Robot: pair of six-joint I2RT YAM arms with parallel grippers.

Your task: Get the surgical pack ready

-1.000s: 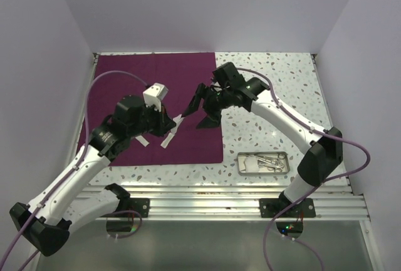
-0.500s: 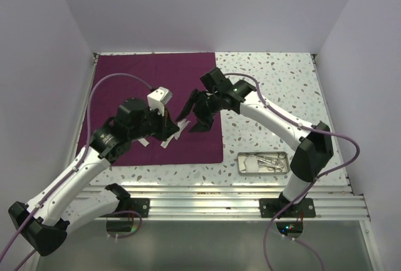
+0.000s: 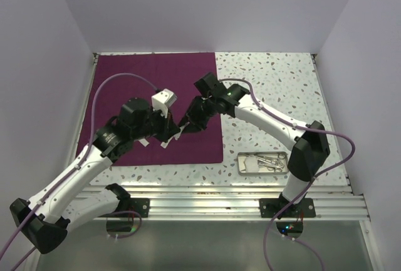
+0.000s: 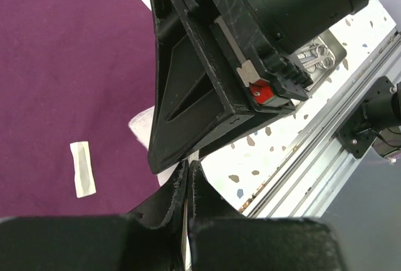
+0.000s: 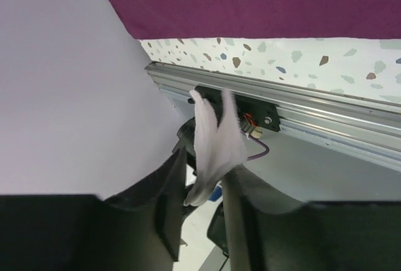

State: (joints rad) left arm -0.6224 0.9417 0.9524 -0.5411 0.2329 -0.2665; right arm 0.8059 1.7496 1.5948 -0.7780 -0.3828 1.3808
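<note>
The plum-purple cloth lies flat at the back left; it also shows in the left wrist view and the right wrist view. My left gripper hovers over its near right part, shut on a white gauze pad; in the left wrist view the left gripper's jaws pinch the pad's thin edge. My right gripper is right against it. In the right wrist view the right gripper's jaws stand a little apart with the gauze pad hanging between them.
The small steel tray with silver instruments and a white pad sits on the speckled table at the near right. A small white strip lies on the cloth near my left gripper. The aluminium rail runs along the near edge.
My right gripper has moved left and down to my left gripper and narrowed around the gauze pad. My left gripper has shifted slightly right, still holding the pad.
</note>
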